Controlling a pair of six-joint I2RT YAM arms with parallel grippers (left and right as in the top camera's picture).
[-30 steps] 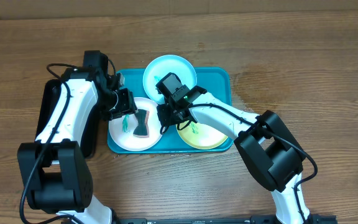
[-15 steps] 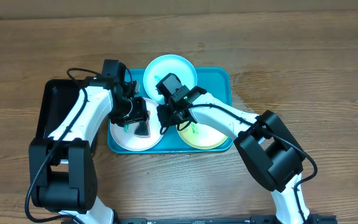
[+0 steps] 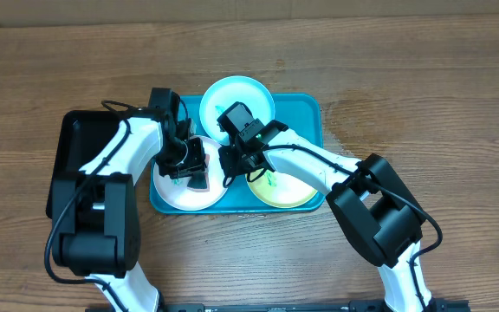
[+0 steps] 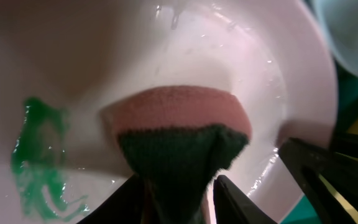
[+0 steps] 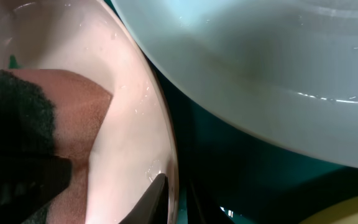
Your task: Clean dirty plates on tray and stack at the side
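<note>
- L gripper (image 4: 179, 194) is clamping the sponge (image 4: 182, 118) by its dk-green scrub side, and the pink side is pressing on the white plate (image 3: 173, 192) near its centre.
- Green smear (image 4: 36, 168) is sitting on the plate floor beside the sponge, apart from it.
- R gripper (image 3: 230, 169) is pinching the white plate's rim on the side facing the other plates. One fingertip (image 5: 157, 196) is lying just inside the rim.
- White plate is sitting in the tray (image 3: 306, 113), near-left part.
- Pale blue plate (image 3: 232, 100) is sitting at the far side, overhanging the tray rim.
- Yellow-green plate (image 3: 291, 192) is lying near-right w/ a green smear. R arm is crossing over it and hiding part.
- Black tray (image 3: 69, 165) is lying just left of the tray, w/ L arm crossing above it.
- Everything is resting on the wood table (image 3: 423, 104).
</note>
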